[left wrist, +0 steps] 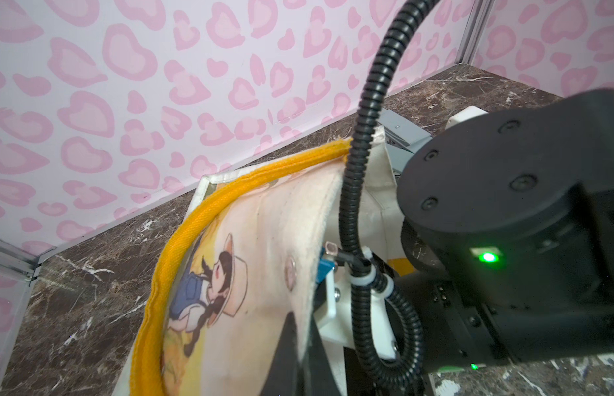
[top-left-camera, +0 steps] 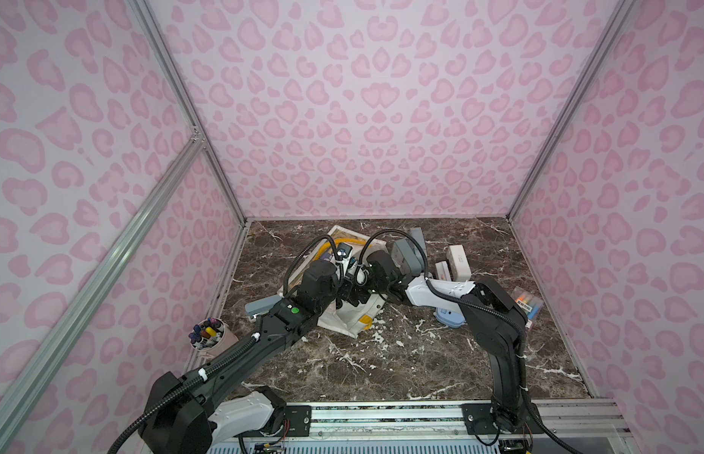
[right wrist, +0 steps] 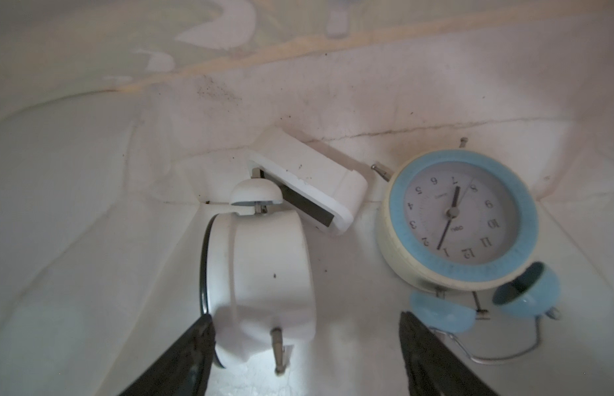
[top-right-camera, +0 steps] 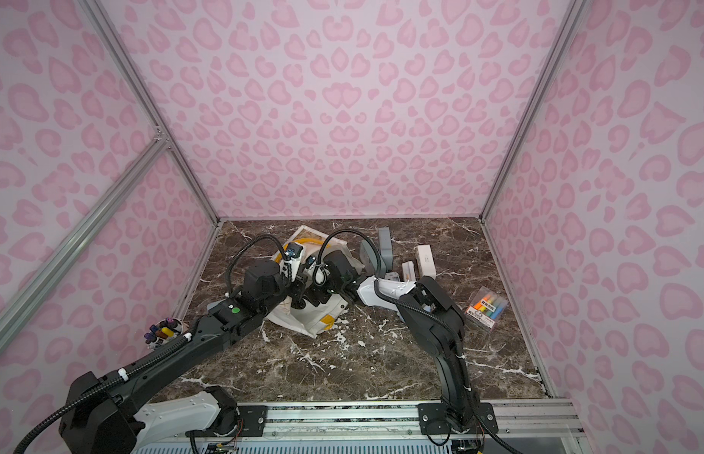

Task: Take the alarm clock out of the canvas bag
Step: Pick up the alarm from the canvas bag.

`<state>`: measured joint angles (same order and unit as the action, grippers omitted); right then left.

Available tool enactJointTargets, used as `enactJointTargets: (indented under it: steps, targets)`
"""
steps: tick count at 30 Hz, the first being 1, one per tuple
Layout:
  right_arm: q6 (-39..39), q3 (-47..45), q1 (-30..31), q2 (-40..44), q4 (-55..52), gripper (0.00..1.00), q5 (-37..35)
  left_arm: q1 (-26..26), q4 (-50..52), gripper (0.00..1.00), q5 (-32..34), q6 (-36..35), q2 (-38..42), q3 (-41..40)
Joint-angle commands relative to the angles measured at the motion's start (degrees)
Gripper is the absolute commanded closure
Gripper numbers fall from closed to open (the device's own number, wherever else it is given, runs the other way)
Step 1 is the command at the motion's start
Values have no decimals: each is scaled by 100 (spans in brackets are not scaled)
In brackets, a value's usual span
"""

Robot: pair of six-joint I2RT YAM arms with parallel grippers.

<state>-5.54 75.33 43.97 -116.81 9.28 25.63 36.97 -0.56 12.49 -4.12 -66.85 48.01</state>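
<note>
Plainly the white alarm clock (right wrist: 264, 274) is not out yet; it lies on its side on the cloth floor inside the canvas bag (top-left-camera: 352, 320), which sprawls on the worktop (top-left-camera: 382, 365); a blue alarm clock (right wrist: 456, 216) lies face-up just beside it, and a white rectangular clock (right wrist: 316, 181) sits just beyond the white one's bell. The left tool (left wrist: 300, 344) is pressed together on the bag's upper rim, holding the mouth up; the right tool (right wrist: 305, 317) is inside the bag with its jaws spread, one finger just beside the white clock's dark-rimmed face, the other close to a blue bell. My guess is that the white clock is the target, and the trouble lies in the closing. The far finger could catch the blue bell or its wire handle and drag both clocks; the smooth round casing might roll out of a shallow pinch; a bell or foot could snag the cloth on the way out; if the rim slips from the left tool, the mouth would drop onto the right arm.
</note>
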Motion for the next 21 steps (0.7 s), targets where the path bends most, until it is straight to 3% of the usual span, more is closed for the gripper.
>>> enactJointTargets:
  steps: [1, 8, 21]
  targets:
    - [21, -183, 51, 45, 84, 16, 267, 14, -263, 97, -256, -5, 43, -2]
    - [-10, -356, 60, 104, 282, 16, 406, 16, -229, 97, -316, -19, 84, 8]
    - [-154, 485, 9, -415, -313, 11, 433, 21, -173, 97, -588, 36, 22, 129]
